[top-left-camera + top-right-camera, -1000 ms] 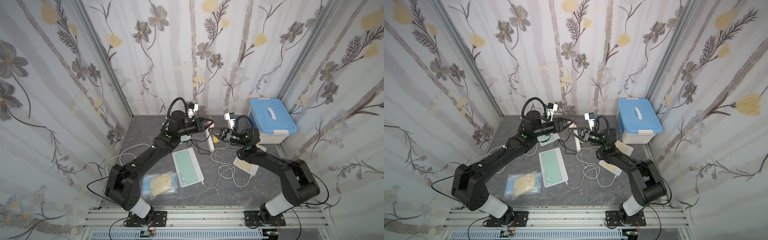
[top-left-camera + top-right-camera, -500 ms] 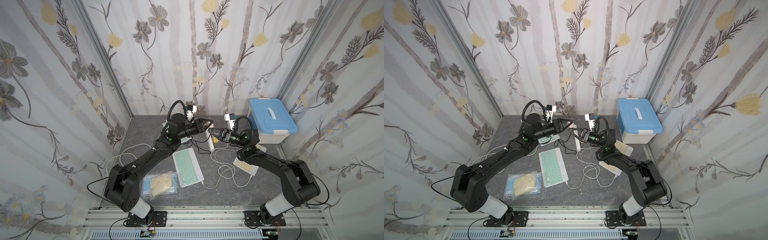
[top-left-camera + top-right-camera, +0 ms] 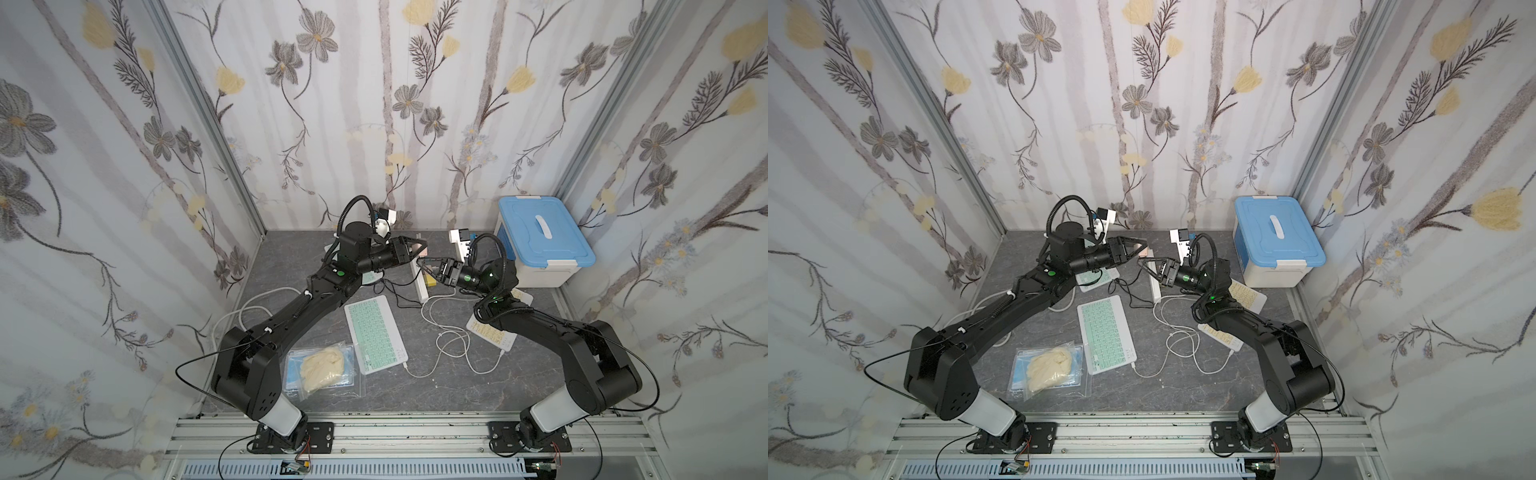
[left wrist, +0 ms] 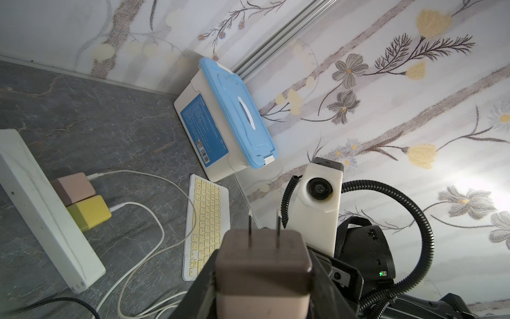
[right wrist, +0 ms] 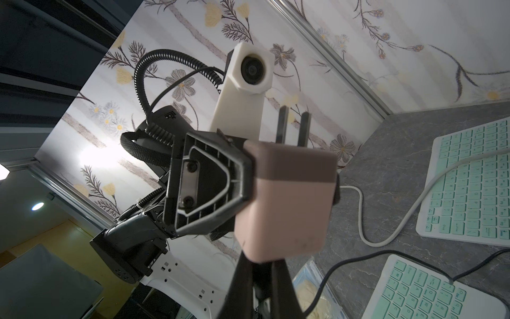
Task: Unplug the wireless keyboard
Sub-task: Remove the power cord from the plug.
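Our left gripper (image 3: 415,248) grips the charger (image 3: 420,251), hardly shifted in both top views, clear of the power strip (image 3: 419,291); the left wrist shows bare prongs (image 4: 278,229), the right wrist our clenched right gripper (image 5: 258,266) just beneath: unplugged, we judge.
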Robot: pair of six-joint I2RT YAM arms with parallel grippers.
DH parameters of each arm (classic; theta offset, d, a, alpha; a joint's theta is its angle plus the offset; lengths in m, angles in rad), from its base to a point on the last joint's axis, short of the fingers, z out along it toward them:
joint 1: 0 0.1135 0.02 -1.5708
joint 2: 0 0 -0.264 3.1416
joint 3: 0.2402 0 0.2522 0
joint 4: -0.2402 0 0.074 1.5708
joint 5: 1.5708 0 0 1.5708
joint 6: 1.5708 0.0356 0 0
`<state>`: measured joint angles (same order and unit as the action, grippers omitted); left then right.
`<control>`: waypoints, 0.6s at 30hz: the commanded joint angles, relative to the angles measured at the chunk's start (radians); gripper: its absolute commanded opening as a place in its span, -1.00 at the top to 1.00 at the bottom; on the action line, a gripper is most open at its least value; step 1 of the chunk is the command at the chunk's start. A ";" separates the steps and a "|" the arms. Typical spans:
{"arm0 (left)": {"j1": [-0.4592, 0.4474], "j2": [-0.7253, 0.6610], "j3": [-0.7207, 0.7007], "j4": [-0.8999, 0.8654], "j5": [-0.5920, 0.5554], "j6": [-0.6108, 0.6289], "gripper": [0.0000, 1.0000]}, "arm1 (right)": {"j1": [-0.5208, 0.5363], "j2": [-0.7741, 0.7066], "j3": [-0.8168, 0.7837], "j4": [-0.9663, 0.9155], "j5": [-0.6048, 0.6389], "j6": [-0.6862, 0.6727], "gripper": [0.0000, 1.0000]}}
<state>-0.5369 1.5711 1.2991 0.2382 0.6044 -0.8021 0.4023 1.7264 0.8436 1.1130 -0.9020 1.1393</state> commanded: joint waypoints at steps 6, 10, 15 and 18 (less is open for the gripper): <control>0.042 0.056 0.092 0.131 -0.079 -0.058 1.00 | 0.022 -0.037 -0.066 -0.186 -0.137 -0.154 1.00; 0.057 0.045 0.071 0.142 -0.094 -0.067 1.00 | 0.022 -0.051 -0.093 -0.222 -0.130 -0.187 1.00; 0.078 0.011 0.026 0.131 -0.111 -0.062 1.00 | 0.022 -0.032 -0.094 -0.227 -0.137 -0.197 1.00; 0.080 0.000 0.016 0.117 -0.110 -0.055 1.00 | 0.020 -0.031 -0.085 -0.239 -0.133 -0.206 1.00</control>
<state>-0.4583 1.5867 1.3216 0.3199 0.4976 -0.8642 0.4248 1.6920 0.7471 0.8783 -1.0256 0.9596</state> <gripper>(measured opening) 0.441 0.074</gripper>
